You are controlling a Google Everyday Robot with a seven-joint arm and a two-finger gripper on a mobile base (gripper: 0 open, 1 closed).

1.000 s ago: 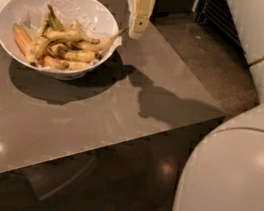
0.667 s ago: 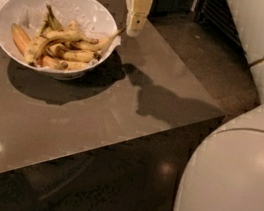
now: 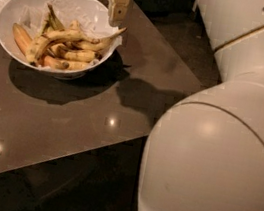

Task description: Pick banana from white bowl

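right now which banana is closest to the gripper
The top banana whose tip juts over the white bowl rim, just below the gripper; the others lie deeper inside.

- The white bowl (image 3: 16, 10) is wide and round with smooth sloping sides. It stands upright on the table (image 3: 67, 126), towards the far left.
- A crinkled white paper lining (image 3: 84, 8) shows on the bowl's far inner wall.
- A heap of bananas (image 3: 67, 54) fills the near half of the bowl. They are yellow with brown marks, greenish at the back, and lie crosswise over one another.
- The top banana (image 3: 78, 37) lies lengthwise across the heap, its pointed end reaching over the right rim.
- The gripper (image 3: 115, 17) hangs just above the bowl's far right rim, close over that pointed end.
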